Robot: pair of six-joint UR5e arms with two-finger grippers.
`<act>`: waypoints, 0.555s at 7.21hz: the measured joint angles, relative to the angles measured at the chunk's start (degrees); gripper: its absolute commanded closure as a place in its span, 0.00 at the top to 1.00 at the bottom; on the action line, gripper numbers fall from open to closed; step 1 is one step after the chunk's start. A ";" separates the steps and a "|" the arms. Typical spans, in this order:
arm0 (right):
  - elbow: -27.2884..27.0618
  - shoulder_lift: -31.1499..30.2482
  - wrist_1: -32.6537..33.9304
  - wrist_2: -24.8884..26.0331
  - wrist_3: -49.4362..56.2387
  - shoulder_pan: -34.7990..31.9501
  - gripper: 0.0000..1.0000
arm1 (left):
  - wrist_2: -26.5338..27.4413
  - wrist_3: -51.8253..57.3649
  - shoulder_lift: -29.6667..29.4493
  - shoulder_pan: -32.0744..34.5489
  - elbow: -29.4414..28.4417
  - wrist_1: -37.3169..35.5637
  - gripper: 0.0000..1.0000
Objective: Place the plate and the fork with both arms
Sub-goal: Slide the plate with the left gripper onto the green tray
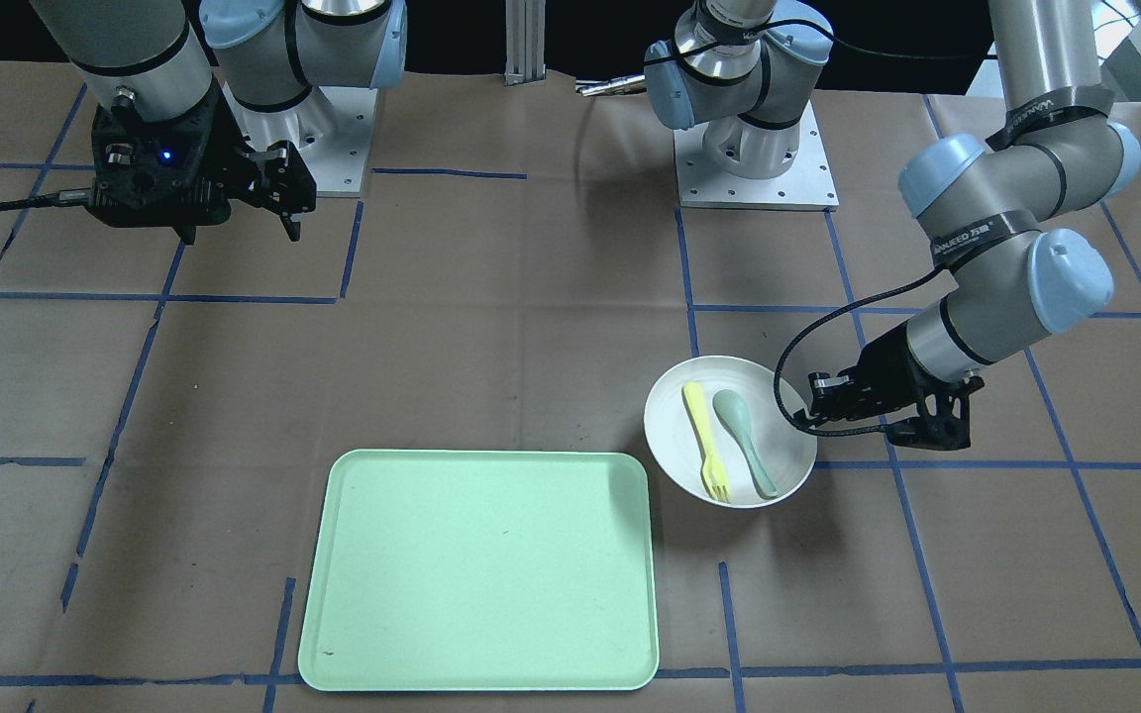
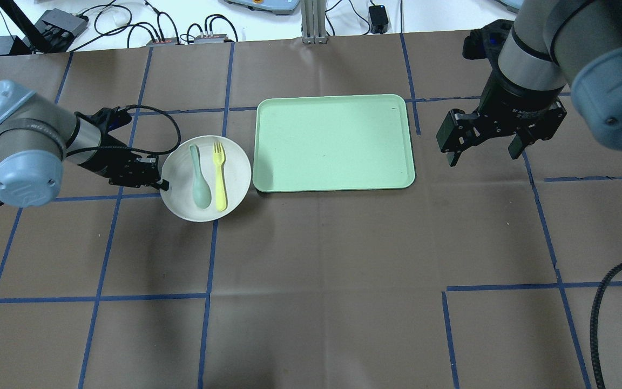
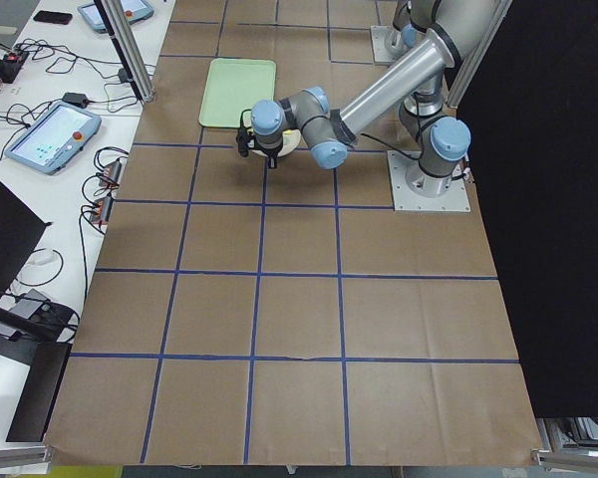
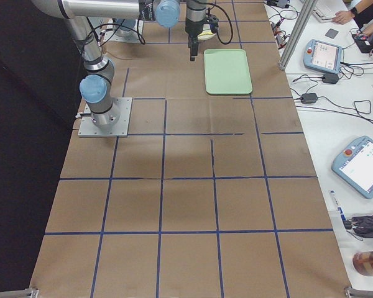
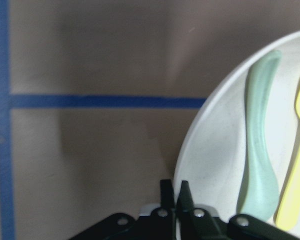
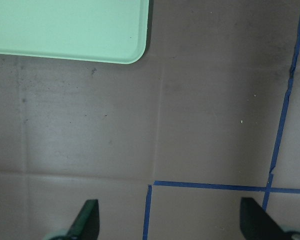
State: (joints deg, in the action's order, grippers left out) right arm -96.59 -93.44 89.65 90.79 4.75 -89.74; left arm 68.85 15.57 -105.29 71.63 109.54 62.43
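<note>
- Off-white plate (image 2: 235,162) is just left of the green tray (image 2: 335,162), near it but not touching. The yellow fork (image 2: 220,178) and a grey-green spoon (image 2: 201,183) lie loose in it, side by side.
- The left gripper (image 5: 174,189) has its fingers almost together, pinching the plate's rim on the side away from the tray. A hold on one edge only is thin, so a lifted plate may sag or twist out of the fingers.
- Any tilt on the way to the tray could send the fork and spoon sliding, perhaps over the low rim onto the table (image 2: 311,270).
- Carried too low, the plate's leading edge could catch the tray's raised lip and shove the tray.
- The right gripper (image 2: 481,148) hangs wide open and empty above the table on the tray's other side. Going for the fork, it could take the spoon by mistake, since the two lie close, or knock the plate.
- The plate is off the table.
</note>
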 measured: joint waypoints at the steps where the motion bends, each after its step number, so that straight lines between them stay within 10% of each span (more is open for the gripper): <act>1: 0.00 -0.01 0.00 -0.02 0.00 0.00 1.00 | -0.53 -4.58 -2.72 4.26 -4.35 0.18 0.00; 4: 0.00 0.01 0.06 -0.39 0.04 0.00 1.00 | -0.68 -13.07 -14.64 15.10 -18.85 0.97 0.00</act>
State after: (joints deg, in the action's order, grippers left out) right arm -96.59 -93.43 89.70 90.40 4.78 -89.74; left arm 68.17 2.51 -119.94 86.73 90.68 63.40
